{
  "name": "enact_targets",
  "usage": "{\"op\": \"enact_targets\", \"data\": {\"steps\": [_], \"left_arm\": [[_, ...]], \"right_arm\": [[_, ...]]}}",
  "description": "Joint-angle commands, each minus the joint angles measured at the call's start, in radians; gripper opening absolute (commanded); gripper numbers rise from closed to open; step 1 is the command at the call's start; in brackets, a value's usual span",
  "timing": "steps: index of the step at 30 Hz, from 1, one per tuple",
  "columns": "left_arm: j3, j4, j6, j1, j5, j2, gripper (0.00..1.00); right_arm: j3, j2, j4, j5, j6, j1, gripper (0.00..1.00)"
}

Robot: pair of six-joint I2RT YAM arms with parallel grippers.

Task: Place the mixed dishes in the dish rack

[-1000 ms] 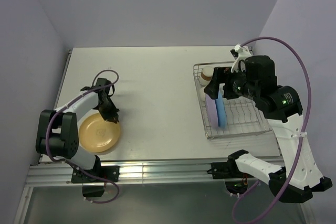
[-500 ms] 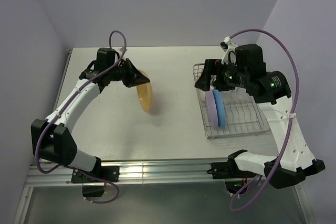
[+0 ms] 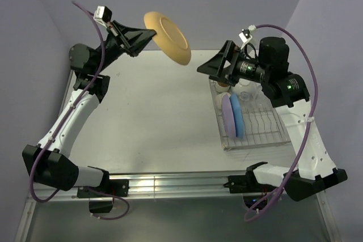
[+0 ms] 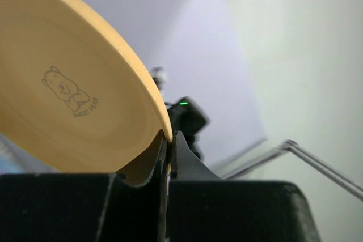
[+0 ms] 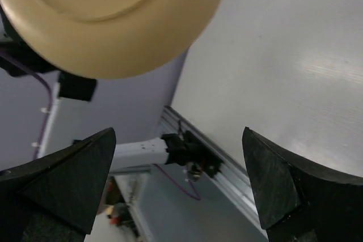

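The silver wire dish rack (image 3: 252,143) stands on the white table (image 3: 153,117). At the rack's left side, 2 dishes stand on edge between its prongs: a purple round plate (image 3: 227,118) and, touching it on the right, a blue round plate (image 3: 239,118). At the rack's far end is a cluster of pale rounded vessels (image 3: 223,85), partly hidden by the right arm, so I cannot tell them apart.

The orange-yellow round plate (image 3: 168,36) is in the air, well to the left of the rack and beyond its far left corner, tilted with its underside towards the top camera. The left end effector (image 3: 148,35) is clenched on the rim on the side away from the rack. In the left wrist view its 2 black fingers (image 4: 154,165) pinch the plate's (image 4: 68,100) edge between them, and a small bear drawing (image 4: 65,89) shows on the plate's face.

The right end effector (image 3: 212,62) hovers above the rack's far left corner, released and empty, its jaws spread wide and pointing at the raised plate. In the right wrist view the plate's underside (image 5: 108,15) fills the top of the frame, apart from both fingers (image 5: 62,179).
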Motion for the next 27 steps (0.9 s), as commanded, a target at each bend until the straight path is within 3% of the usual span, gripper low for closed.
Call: {"op": "enact_targets", "data": {"steps": [1, 2, 6, 7, 12, 18, 27], "left_arm": [[-0.070, 0.660, -0.431, 0.004, -0.140, 0.005, 0.00], [-0.094, 0.792, -0.472, 0.004, -0.181, 0.011, 0.00], [-0.120, 0.967, -0.579, 0.004, -0.324, 0.032, 0.00], [-0.122, 0.989, -0.601, 0.004, -0.361, 0.037, 0.00], [-0.129, 1.081, -0.650, 0.001, -0.413, 0.049, 0.00], [-0.168, 1.117, -0.685, -0.009, -0.448, 0.045, 0.00], [-0.105, 1.141, -0.699, -0.013, -0.435, 0.075, 0.00]], "right_arm": [[-0.107, -0.047, 0.402, -0.211, 0.341, -0.060, 1.00], [-0.171, -0.058, 0.477, -0.231, 0.397, -0.072, 1.00], [-0.336, -0.095, 0.964, -0.282, 0.712, -0.126, 1.00], [-0.368, -0.096, 1.048, -0.283, 0.844, -0.138, 1.00], [-0.506, -0.066, 1.491, -0.217, 1.125, -0.140, 1.00], [-0.490, 0.030, 1.690, -0.162, 1.307, -0.133, 1.00], [-0.303, 0.189, 1.652, -0.137, 1.311, -0.063, 1.00]]}}
